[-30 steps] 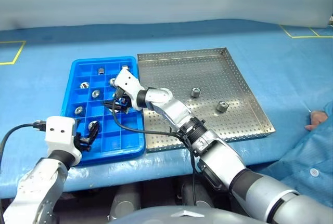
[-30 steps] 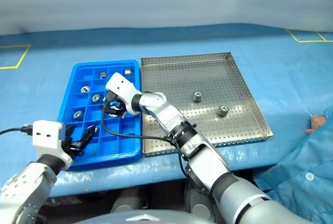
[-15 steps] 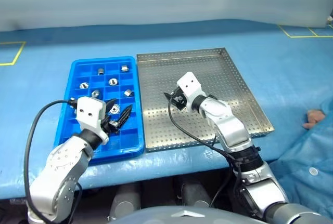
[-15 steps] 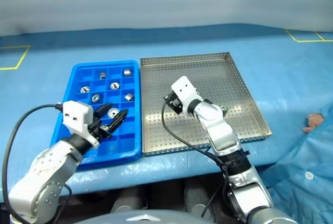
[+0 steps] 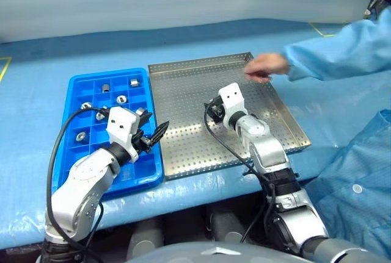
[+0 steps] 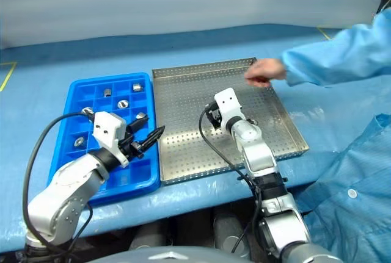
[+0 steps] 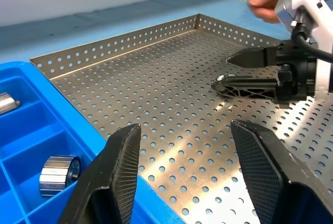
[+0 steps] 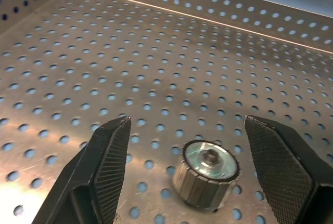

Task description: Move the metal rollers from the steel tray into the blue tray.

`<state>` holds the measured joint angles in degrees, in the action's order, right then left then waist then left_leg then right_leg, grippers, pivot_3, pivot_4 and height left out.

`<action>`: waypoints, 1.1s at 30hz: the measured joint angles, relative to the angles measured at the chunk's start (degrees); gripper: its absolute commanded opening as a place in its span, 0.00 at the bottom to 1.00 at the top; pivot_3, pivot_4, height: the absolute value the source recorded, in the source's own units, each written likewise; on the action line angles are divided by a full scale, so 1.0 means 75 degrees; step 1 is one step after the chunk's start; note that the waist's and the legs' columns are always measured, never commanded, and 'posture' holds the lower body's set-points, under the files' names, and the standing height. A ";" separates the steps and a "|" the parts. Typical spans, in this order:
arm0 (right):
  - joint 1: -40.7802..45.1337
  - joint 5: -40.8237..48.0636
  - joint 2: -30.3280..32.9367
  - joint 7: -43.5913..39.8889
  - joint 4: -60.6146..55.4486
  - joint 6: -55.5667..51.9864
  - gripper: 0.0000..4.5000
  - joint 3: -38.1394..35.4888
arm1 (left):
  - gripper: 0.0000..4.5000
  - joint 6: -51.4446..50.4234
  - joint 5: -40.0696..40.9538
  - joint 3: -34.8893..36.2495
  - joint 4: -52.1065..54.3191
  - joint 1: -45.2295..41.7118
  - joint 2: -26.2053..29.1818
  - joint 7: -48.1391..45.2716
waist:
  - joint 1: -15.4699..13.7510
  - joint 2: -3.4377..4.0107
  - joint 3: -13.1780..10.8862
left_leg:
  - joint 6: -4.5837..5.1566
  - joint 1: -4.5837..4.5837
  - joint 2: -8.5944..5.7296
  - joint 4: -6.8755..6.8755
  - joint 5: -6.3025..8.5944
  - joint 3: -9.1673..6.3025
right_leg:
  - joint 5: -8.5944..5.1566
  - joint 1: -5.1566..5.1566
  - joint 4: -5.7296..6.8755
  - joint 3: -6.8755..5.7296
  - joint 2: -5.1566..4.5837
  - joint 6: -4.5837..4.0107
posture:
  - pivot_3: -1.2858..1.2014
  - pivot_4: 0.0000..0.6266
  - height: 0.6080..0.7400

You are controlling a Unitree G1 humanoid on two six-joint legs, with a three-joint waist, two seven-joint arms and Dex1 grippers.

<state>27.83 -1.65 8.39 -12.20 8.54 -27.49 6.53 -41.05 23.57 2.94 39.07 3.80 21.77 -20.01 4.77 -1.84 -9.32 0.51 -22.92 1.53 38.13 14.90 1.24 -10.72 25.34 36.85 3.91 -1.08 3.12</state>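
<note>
The steel tray lies in the middle of the blue table, with the blue tray touching its left side. Several metal rollers rest in the blue tray's compartments, among them one near the back and one close to my left gripper. My left gripper hovers open and empty over the blue tray's right rim. My right gripper is low over the steel tray's floor, open, and a roller stands upright on the floor between its fingers, untouched.
A person's hand in a blue sleeve reaches over the steel tray's far right corner. More blue clothing fills the near right. The steel tray's raised rim borders the blue tray.
My right gripper swung from the blue tray over into the steel tray and came down around a roller. My left gripper moved right to the blue tray's edge. The person's hand reached in. The camera turned.
</note>
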 measured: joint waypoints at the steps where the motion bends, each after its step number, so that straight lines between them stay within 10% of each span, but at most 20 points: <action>1: 0.0076 -0.0006 -0.0010 0.0096 0.0187 0.0090 0.81 -0.0077 | 0.67 -0.0001 0.0000 0.0002 0.0007 0.0059 0.0003 0.0022 | -0.0017 0.0000 0.0000 | 0.0000 -0.0001 0.0000 0.0000 0.0000 -0.0001 | 0.0000 0.0000 0.0000 -0.0001 0.0000 0.0000 | 0.51 0.24 1.00; 7: 0.0430 -0.0031 -0.0159 0.0447 0.1207 -0.0080 0.81 -0.0256 | 0.67 0.0000 -0.0005 0.0008 0.0087 0.0238 0.0005 0.0206 | -0.0079 0.0000 0.0000 | 0.0000 0.0000 -0.0001 0.0001 0.0000 0.0001 | 0.0001 -0.0003 -0.0001 0.0001 -0.0001 0.0000 | 0.52 0.24 1.00; 15: 0.0434 0.0041 -0.0259 0.0455 0.1346 -0.0280 0.32 -0.0321 | 0.67 0.0002 -0.0002 0.0138 0.0150 0.0266 0.0007 0.0331 | -0.0121 0.0001 0.0001 | 0.0001 -0.0001 -0.0002 0.0004 0.0000 -0.0001 | 0.0002 -0.0004 -0.0001 0.0000 -0.0001 0.0001 | 0.51 0.24 1.00; 28: 0.0343 0.0127 -0.0262 0.0309 0.1115 -0.0280 0.32 -0.0316 | 0.67 0.0002 -0.0060 0.0134 0.0149 0.0233 0.0029 0.0343 | -0.0111 0.0001 0.0001 | 0.0001 -0.0001 -0.0001 0.0005 -0.0001 -0.0001 | 0.0003 -0.0004 0.0000 -0.0001 -0.0001 0.0003 | 0.51 0.24 1.00; 33: 0.0087 0.0422 -0.0174 -0.0366 0.0295 -0.0550 0.59 -0.0170 | 0.67 0.0002 -0.0080 0.0138 0.0149 0.0234 0.0030 0.0356 | -0.0109 0.0001 0.0001 | 0.0001 -0.0001 0.0000 0.0002 0.0000 -0.0003 | 0.0003 -0.0003 0.0000 -0.0001 0.0000 0.0003 | 0.51 0.24 1.00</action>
<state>28.48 1.51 7.09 -14.95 10.75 -31.61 5.25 -41.04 22.97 3.98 40.18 5.55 21.99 -17.34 3.96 -1.83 -9.31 0.52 -22.92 1.52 38.14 14.90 1.22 -10.70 25.32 36.85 3.90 -1.08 3.14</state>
